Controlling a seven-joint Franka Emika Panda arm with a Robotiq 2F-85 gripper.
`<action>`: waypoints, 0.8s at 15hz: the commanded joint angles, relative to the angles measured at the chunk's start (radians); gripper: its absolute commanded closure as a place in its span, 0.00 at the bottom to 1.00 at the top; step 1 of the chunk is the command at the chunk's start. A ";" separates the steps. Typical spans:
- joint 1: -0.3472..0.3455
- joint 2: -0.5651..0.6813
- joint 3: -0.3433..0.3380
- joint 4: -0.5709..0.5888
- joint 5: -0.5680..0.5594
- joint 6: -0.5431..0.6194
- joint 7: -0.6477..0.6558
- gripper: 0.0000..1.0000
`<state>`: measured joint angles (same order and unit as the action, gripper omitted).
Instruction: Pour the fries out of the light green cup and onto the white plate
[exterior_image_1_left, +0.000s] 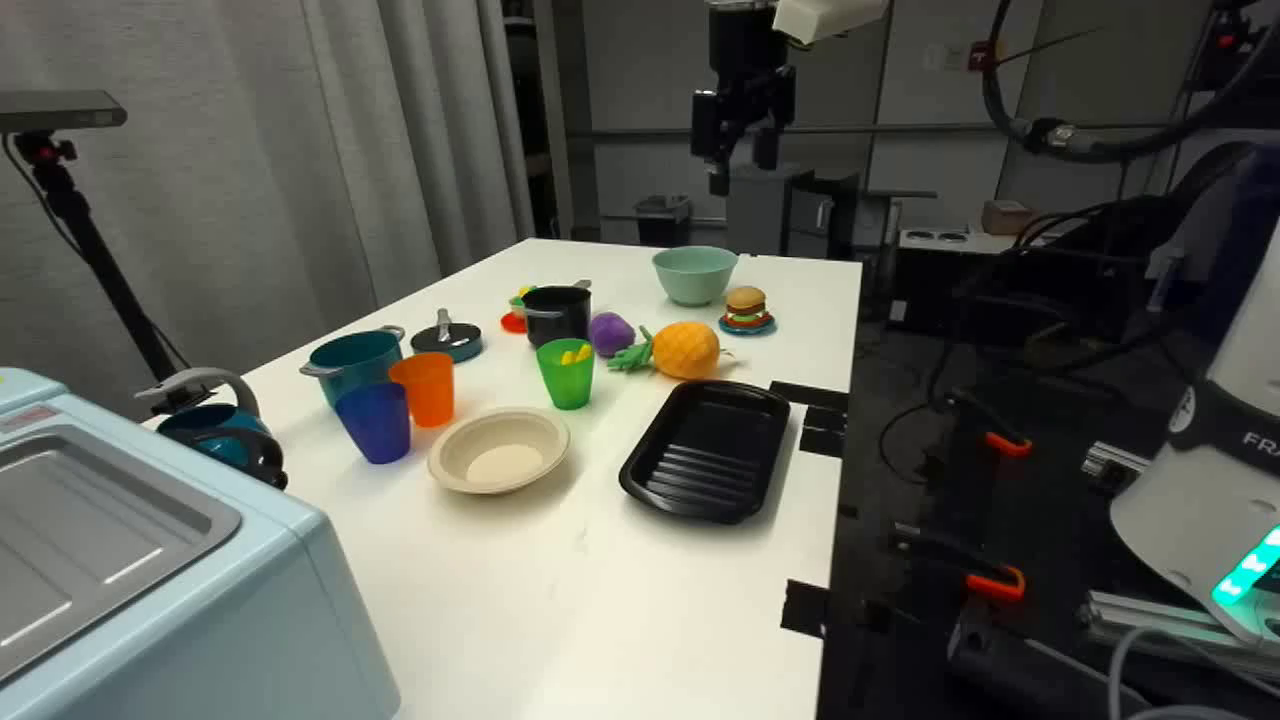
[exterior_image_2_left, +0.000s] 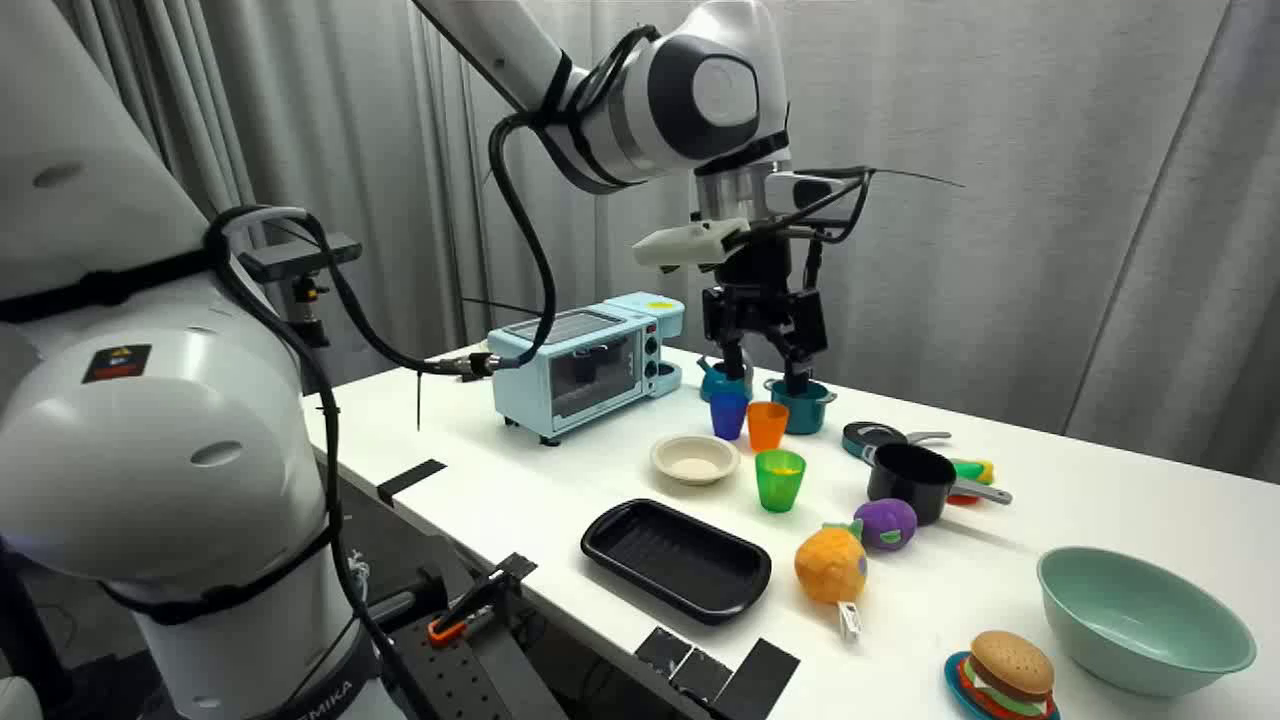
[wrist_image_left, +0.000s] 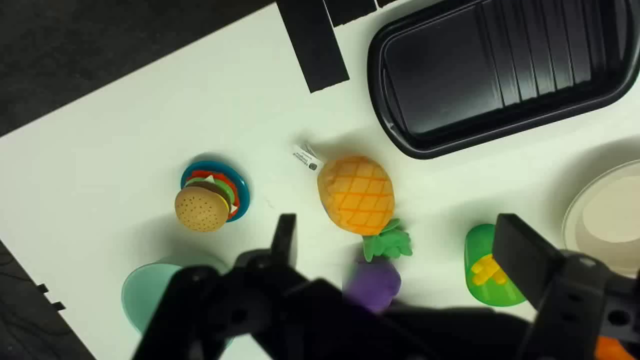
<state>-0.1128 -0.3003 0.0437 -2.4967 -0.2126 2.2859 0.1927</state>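
The light green cup stands upright on the table, and yellow fries show inside it. In the wrist view the cup is partly hidden behind a finger, with the fries visible within. The white plate rests beside the cup, nothing on it; it also appears as the plate in an exterior view. My gripper hangs high above the table, jaws wide apart and nothing between them. It is apart from both cup and plate.
Close to the cup are an orange cup, a blue cup, a plush pineapple, a purple plush and a black pot. A black tray lies near the table edge. A bowl and burger sit farther off.
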 joint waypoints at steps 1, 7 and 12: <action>0.011 0.001 -0.011 0.002 -0.004 -0.003 0.002 0.00; 0.011 0.001 -0.011 0.002 -0.004 -0.003 0.002 0.00; 0.015 0.008 -0.009 0.005 -0.002 -0.007 -0.005 0.00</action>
<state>-0.1126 -0.2996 0.0436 -2.4967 -0.2126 2.2859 0.1927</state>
